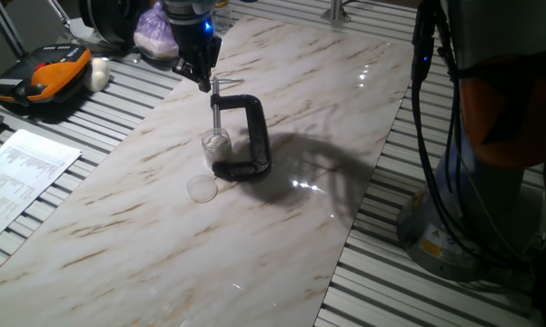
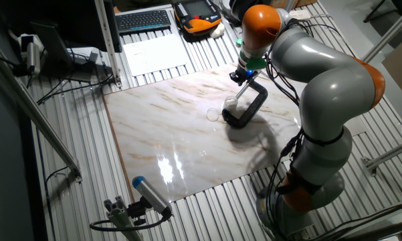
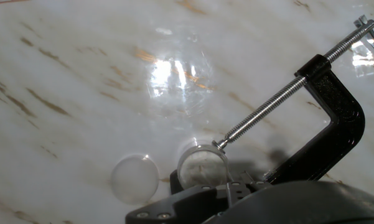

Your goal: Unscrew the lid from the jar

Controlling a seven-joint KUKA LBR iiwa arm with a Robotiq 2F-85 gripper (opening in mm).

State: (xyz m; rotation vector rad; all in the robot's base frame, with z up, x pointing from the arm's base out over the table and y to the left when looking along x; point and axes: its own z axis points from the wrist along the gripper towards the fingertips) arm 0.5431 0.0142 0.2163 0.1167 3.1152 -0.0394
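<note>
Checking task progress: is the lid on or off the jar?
Off. The lid lies flat on the table, apart from the jar held in the C-clamp.

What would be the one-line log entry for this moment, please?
lid: off, flat on table beside jar | jar: open, held in C-clamp | gripper: above clamp screw, holding nothing, jaws shut

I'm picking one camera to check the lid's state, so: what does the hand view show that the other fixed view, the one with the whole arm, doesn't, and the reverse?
The hand view shows closer up the clamp's threaded screw ending at the jar rim, and the lid as a separate disc lying beside it on the marble.

Only the other fixed view shows the whole arm, the gripper above the clamp, and a keyboard.

Both show the black C-clamp, jar, lid and marble tabletop.
</note>
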